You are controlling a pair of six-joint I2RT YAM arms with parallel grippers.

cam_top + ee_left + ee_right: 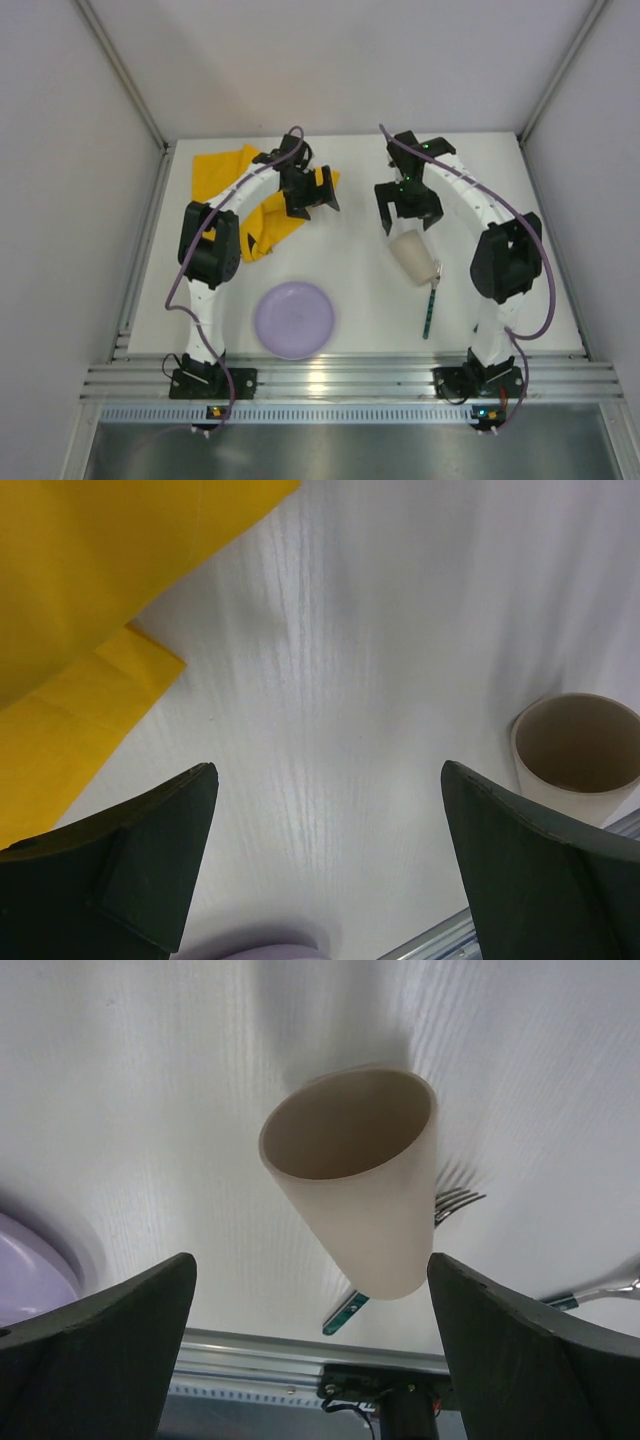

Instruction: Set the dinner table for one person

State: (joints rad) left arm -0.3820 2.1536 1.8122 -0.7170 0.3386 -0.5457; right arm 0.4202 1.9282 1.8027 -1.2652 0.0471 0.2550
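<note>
White tabletop walled by pale grey panels: the dinner table (360, 300) is spread beneath both arms and bears every item. At the right gripper (408, 226) the jaws are set wide apart and nothing is gripped. Just to its near side the beige cup (415, 260) is found, apparently lying on its side. Its mouth is turned toward the gripper and its long axis runs from far-left to near-right, so a grasp is judged best taken across that axis. The left gripper (314, 208), likewise wide open and empty, is poised at the right edge of the yellow cloth (225, 170), well apart from the cup. The right arm is therefore judged the nearer. The tines of a fork (458, 1201) behind the cup are revealed by both the right wrist view and the top view. The whole purple plate (294, 319), near and left, is shown only from above.
</note>
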